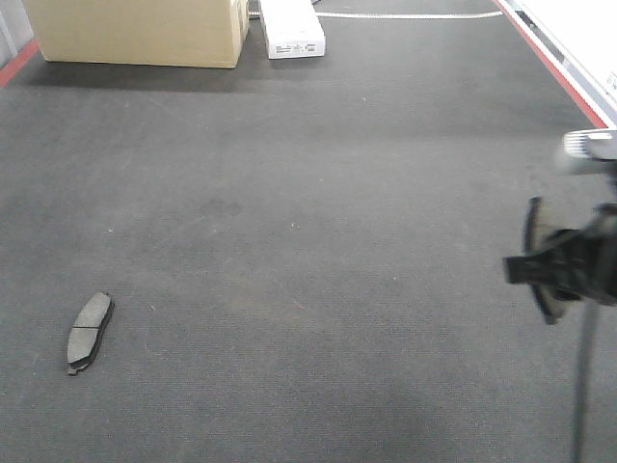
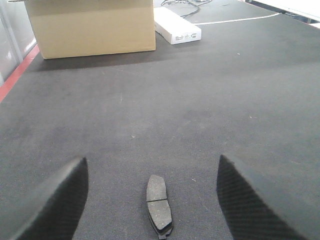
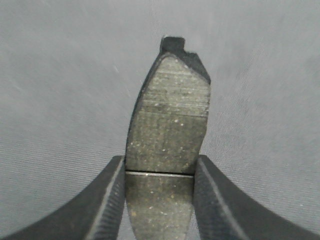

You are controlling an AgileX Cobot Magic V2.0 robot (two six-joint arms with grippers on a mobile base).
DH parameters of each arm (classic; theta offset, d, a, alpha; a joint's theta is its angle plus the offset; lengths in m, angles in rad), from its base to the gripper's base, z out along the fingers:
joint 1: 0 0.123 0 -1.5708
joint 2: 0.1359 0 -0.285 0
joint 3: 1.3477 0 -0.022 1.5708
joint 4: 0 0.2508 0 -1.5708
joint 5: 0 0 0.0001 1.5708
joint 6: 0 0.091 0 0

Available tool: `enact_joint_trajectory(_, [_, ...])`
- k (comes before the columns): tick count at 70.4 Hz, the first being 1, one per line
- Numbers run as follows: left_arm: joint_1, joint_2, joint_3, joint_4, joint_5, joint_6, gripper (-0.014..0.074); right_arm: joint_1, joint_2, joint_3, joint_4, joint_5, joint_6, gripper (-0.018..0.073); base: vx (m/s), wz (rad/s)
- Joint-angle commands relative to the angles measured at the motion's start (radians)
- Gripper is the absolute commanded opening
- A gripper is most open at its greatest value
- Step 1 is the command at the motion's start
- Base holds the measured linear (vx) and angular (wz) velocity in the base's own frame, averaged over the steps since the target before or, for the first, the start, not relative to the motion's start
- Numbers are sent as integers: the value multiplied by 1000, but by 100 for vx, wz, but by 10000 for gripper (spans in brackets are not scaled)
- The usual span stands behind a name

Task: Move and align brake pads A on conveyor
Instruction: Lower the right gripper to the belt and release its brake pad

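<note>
The conveyor [image 1: 318, 222] lies open across its middle. A cardboard box [image 1: 135, 34] and a white box [image 1: 292, 34] block the far left corner. One pad [image 1: 89, 332] lies flat toward the near left.

The conveyor [image 1: 308, 241] carries a brake pad [image 1: 89, 333], cardboard box [image 1: 135, 31] and white carton [image 1: 292, 31].

Front view high over the conveyor [image 1: 289, 241]; both wrist views lower, closer, same belt.
</note>
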Motion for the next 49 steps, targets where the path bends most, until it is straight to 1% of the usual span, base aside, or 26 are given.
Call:
enact_joint_trajectory(1, [-6, 10, -20, -8, -68, 0, 524, -2, 97, -76, -16, -49, 0, 17, 0, 0])
enact_joint_trajectory(10, [-6, 10, -20, -8, -68, 0, 524, -2, 225, -116, -11, -45, -2, 18, 0, 0])
enact_joint_trajectory(24, [-6, 10, -20, -8, -68, 0, 524, -3, 403, -162, -9, -23, -39, 27, 0, 0])
enact_joint_trajectory(49, [-6, 10, -20, -8, -68, 0, 524, -4, 597, -230, -8, -18, -34, 45, 0, 0])
